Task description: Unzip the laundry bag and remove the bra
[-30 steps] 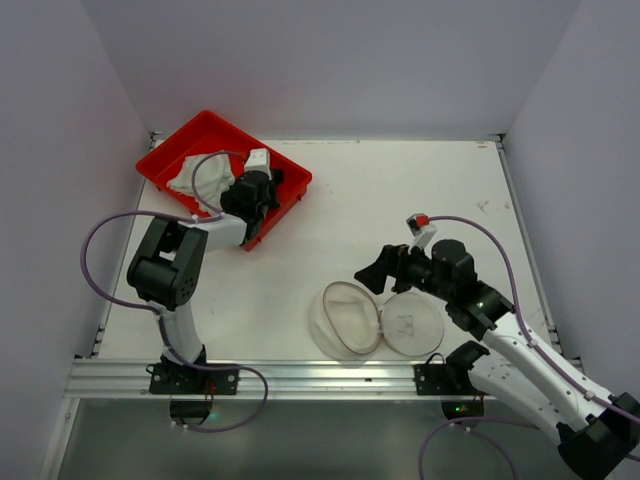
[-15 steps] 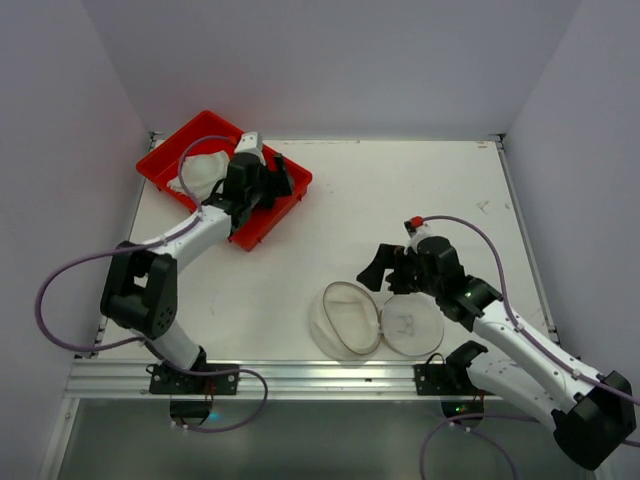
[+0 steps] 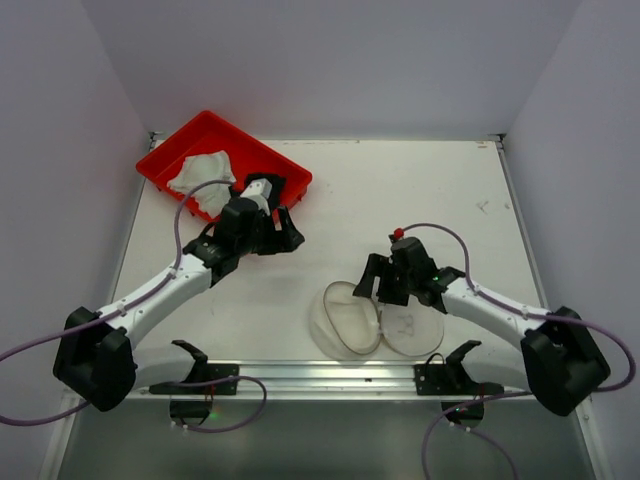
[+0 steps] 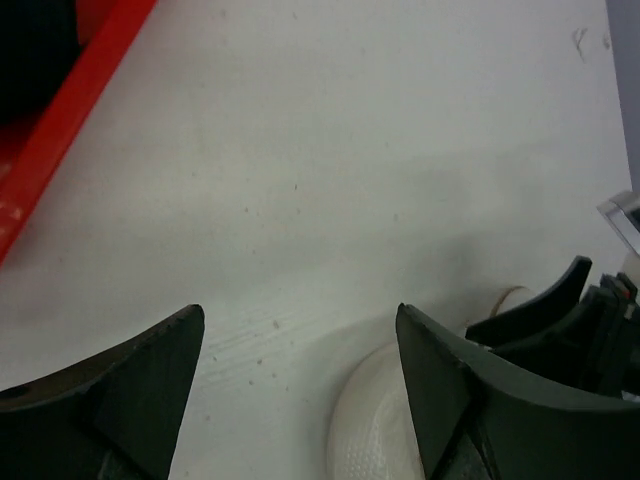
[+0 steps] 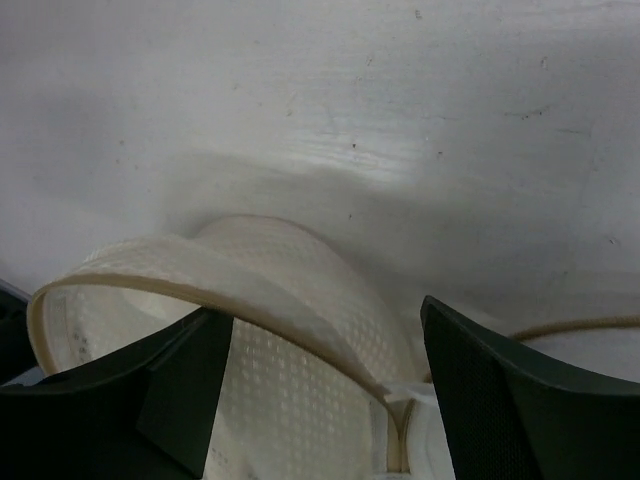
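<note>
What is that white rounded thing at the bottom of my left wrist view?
Observer: The laundry bag, lying unzipped on the table as two round halves.
Operator: And the black shape at right?
Observer: The right arm's fingers, open, with the bag's raised mesh half between them.
Operator: Anything in that red tray?
Observer: Crumpled white fabric, and a black garment, apparently the bra.

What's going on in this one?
The laundry bag lies unzipped and spread open near the front of the table. The right gripper hangs open just over it. The left gripper, open and empty, is over bare table beside the red tray, where a crumpled white cloth and a black garment, likely the bra, lie.
</note>
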